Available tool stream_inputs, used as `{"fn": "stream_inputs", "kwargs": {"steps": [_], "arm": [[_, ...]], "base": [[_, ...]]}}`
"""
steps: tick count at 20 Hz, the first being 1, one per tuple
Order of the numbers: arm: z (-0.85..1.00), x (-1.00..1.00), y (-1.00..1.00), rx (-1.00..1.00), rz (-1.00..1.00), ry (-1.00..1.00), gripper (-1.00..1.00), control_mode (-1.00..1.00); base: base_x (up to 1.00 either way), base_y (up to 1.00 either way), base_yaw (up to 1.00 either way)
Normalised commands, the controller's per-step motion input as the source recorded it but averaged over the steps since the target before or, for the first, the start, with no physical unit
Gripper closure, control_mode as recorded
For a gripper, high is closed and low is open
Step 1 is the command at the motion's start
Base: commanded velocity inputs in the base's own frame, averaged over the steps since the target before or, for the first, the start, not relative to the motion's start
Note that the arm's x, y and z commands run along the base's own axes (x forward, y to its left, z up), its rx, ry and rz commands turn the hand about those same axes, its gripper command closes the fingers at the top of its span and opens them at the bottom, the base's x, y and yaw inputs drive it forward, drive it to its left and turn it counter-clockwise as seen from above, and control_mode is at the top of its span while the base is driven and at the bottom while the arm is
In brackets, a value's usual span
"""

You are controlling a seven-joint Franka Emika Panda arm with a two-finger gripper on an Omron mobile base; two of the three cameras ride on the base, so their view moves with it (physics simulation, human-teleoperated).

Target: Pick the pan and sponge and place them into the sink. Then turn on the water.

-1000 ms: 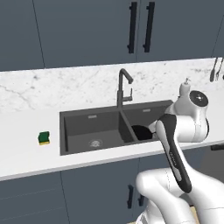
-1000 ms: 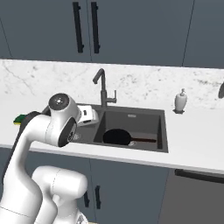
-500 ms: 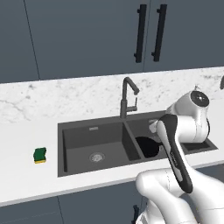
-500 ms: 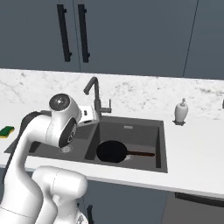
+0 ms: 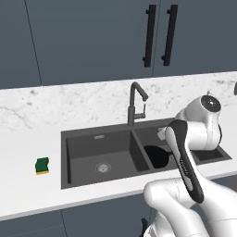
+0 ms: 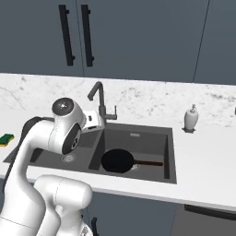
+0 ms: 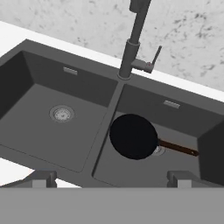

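White marbled surface (image 5: pixel 28 194) runs under dark blue cabinets, with the sink (image 7: pixel 114 105) set into it. The end effector (image 7: pixel 111 179) hangs above the sink's near edge with its fingertips (image 7: pixel 43 179) spread wide and nothing between them, roughly over the divider between the two basins. Just beyond it, the pan (image 7: pixel 133 136) lies flat in the right basin, partly covering the drain, with its brownish handle pointing right. The left basin holds nothing but its round drain (image 7: pixel 61 113). The faucet (image 7: pixel 131 48) rises at the far edge of the sink, at the divider, its lever out to the right; no stream is running. The sponge (image 5: pixel 42 165) sits on the surface well left of the sink, green side up. A white soap dispenser (image 6: pixel 191 118) stands on the surface just past the sink's far right corner.
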Motion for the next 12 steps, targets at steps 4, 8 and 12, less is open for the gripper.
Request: {"fn": "stream_inputs", "kwargs": {"steps": [4, 8, 12], "arm": [[-0.09, 0.0, 0.0, 0.0, 0.0, 0.0, -1.0, -1.0], [-0.09, 0.02, 0.0, 0.0, 0.0, 0.0, -1.0, -1.0], [-0.04, 0.08, 0.0, 0.0, 0.0, 0.0, -1.0, -1.0]], "base": [[0.0, 0.0, 0.0], [0.0, 0.0, 0.0], [0.0, 0.0, 0.0]]}}
